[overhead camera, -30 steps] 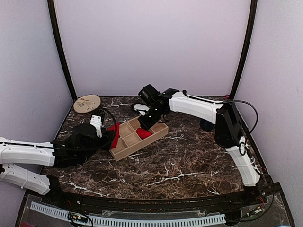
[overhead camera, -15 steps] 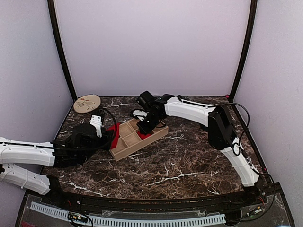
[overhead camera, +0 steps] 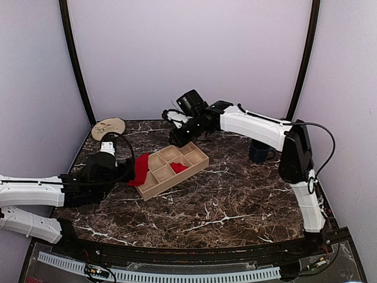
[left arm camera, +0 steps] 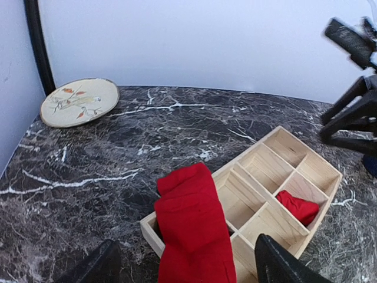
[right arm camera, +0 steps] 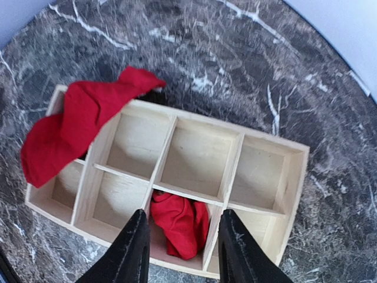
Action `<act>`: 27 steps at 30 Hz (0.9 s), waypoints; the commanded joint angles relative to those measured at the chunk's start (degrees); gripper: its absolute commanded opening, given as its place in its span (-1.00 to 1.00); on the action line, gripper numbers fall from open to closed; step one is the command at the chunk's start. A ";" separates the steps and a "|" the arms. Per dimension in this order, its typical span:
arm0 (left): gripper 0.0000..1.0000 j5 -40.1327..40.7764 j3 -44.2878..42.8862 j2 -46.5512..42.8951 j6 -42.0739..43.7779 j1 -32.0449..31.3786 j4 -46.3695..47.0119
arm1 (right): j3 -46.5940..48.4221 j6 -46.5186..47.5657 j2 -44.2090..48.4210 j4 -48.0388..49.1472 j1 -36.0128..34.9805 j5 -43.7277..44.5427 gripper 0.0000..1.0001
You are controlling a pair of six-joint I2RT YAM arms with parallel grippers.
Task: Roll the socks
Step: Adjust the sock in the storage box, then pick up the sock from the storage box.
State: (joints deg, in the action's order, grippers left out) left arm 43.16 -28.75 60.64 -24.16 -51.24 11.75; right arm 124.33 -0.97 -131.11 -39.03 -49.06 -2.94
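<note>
One red sock down, one to go: a bunched sock (right arm camera: 179, 223) sits in an inner compartment of the wooden tray (overhead camera: 177, 183), in the row nearer the arms, though the view leaves it hard to say how tidily it is rolled. The second sock (left arm camera: 194, 224) lies flat and unrolled, draped over the tray's left end with its tail hanging toward the bench's (overhead camera: 235, 200) left edge. The left tool (left arm camera: 185, 247) hangs well above the bench beside that end, its fingers spread wide on either side of the cloth and gripping nothing. The right tool (right arm camera: 182, 215) hovers above the tray, its fingers partly parted and empty. The tray stands aslant, left of the bench's middle. By the look of it, half the job remains: the draped sock has yet to be rolled and tucked into a compartment.
</note>
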 commanded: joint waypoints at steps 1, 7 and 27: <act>0.64 -0.91 -0.64 -1.54 -15.41 4.05 -10.96 | -7.26 -0.80 7.75 6.32 0.06 1.59 -0.25; 0.68 -14.37 -3.14 3.78 -25.34 13.16 -18.10 | -18.31 -2.23 14.73 10.47 -0.46 1.16 -0.24; 0.59 -40.41 1.39 11.98 -33.81 23.93 -6.41 | -34.82 -3.25 23.81 15.72 -2.80 0.14 -0.24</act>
State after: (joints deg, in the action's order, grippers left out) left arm 8.40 -28.75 71.64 -57.06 -27.64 1.72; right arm 90.63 -3.75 -109.36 -25.78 -51.62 -2.61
